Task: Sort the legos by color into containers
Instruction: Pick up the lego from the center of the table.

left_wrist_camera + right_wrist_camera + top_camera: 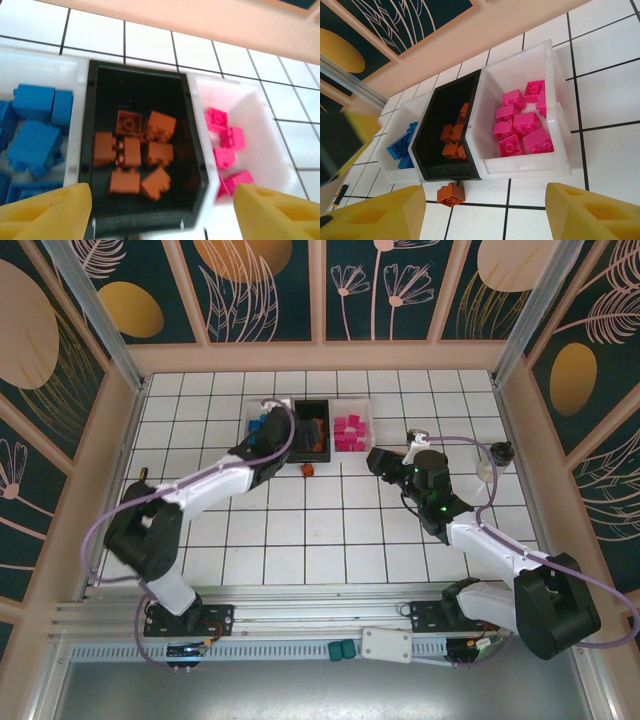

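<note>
Your left gripper (161,196) hangs over the black bin (90,125), fingers wide apart, holding nothing. Your right gripper (484,196) is also spread wide and empty. Orange-brown bricks (135,155) lie in the black bin, blue bricks (35,125) in the left white bin (45,67), pink bricks (522,122) in the right white bin (520,167). One stray orange brick (450,194) sits on the white tiled table (330,540), just before the black bin. Teal leaf-print walls (260,290) surround it.

Lab test cell: 2 robot arms (200,485) (480,542) bolted to aluminium rail (300,612), patterned panel walls (265,290).
</note>
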Tool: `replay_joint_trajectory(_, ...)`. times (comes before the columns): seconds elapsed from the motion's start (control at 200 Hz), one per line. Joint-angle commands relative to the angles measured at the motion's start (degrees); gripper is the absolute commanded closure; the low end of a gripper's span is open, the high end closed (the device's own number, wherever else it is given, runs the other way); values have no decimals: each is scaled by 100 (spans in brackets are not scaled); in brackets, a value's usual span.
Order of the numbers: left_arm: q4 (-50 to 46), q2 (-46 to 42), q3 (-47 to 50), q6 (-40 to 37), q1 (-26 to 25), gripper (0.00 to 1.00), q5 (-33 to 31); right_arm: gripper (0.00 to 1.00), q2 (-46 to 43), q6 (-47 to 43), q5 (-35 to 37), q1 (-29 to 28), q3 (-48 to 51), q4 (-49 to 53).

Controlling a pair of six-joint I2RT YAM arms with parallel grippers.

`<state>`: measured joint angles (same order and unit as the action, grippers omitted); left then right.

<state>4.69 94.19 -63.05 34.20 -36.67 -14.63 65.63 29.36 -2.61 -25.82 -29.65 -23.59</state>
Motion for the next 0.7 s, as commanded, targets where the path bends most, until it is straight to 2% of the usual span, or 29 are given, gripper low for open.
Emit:
replay_joint_trajectory(0.0,546,-356,926,341,-256,22,-154,35,-67,87,105,6,109,-179)
replay_joint_trajectory(0.105,818,-351,1557,493,-374,20,-194,35,-2,119,82,7,100,-206)
replay_joint_trajectory(0.255,1161,251,1743,571,-401,19,41,35,32,170,41,7,91,-234)
replay_joint_trajectory(0.536,1459,1203,1194,214,-409,11,-205,35,-17,157,103,-10,73,-130)
replay_joint_trajectory(0.696,1408,1557,878,48,-407,12,-346,35,-11,153,123,-6,73,-127)
